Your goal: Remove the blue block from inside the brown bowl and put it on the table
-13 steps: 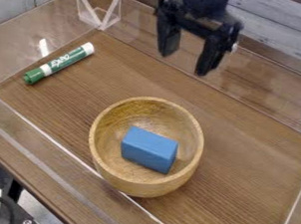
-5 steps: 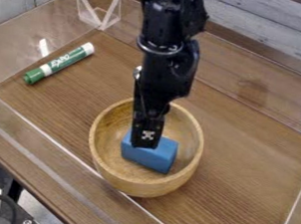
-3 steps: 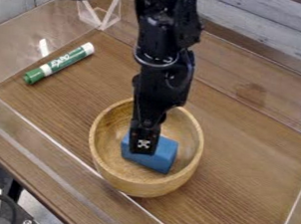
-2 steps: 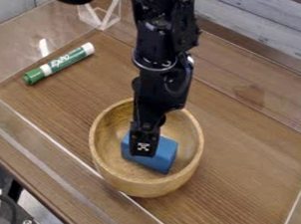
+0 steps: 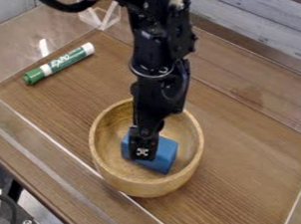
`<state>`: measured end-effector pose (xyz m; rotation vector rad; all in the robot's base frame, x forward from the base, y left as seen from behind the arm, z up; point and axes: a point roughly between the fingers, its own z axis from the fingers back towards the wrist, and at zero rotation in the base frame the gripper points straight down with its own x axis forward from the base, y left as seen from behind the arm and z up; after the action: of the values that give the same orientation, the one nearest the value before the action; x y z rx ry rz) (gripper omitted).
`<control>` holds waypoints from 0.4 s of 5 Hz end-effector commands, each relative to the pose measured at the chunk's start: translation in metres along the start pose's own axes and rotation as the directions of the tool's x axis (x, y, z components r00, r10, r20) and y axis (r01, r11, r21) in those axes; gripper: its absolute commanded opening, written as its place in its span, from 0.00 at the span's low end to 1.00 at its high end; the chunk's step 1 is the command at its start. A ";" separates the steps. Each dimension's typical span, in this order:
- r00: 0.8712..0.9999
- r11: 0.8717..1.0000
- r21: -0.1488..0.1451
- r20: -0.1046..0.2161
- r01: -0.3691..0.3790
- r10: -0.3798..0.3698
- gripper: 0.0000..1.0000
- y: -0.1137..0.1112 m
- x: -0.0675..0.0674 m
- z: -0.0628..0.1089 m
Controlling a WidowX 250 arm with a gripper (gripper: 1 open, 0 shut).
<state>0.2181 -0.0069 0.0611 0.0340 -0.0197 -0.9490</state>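
The brown bowl (image 5: 140, 184) stands on the table (image 5: 252, 124) near its front middle. Inside it lies the blue block (image 5: 168, 155), partly covered by my arm. My gripper (image 5: 146, 144) points straight down into the bowl, right at the block. It is open, its near finger (image 5: 142, 149) standing in front of the block's face. The far finger is hidden behind the arm and block. The block still rests on the bowl's bottom.
A green-and-white marker (image 5: 59, 63) lies on the table at the left. Low clear acrylic walls (image 5: 54, 170) border the tabletop, and a clear folded acrylic piece (image 5: 99, 14) stands at the back left.
From high over the table's back, the arm came down into the bowl. Since about a second ago the gripper has stayed at the block, still open.
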 end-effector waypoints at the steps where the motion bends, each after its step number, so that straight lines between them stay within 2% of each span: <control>1: 1.000 0.999 0.028 0.027 -0.015 0.014 1.00 0.005 0.001 0.003; 2: 0.999 0.999 0.031 0.034 -0.020 0.019 1.00 0.005 0.001 0.000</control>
<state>0.2174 -0.0063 0.0553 0.0356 -0.0398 -0.9388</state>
